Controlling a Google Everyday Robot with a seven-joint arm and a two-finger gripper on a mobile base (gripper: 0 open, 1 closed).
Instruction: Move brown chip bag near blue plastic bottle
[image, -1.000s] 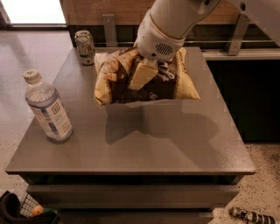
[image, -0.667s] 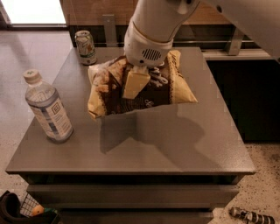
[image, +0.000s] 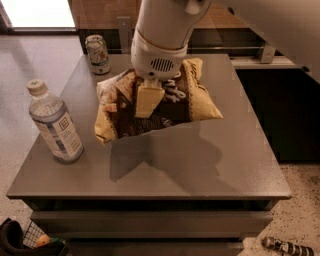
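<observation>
One hand (image: 148, 105) hangs over the middle of the counter (image: 210, 165), its fingers opening on the bag (image: 187, 107). The bag hangs directly under the hand, spread to both sides of it and clear of the counter, with its shadow below. The bottle (image: 55, 125) stands upright near the counter's left edge, apart from the bag's lower left end, and a can (image: 97, 54) stands at the far left corner.
</observation>
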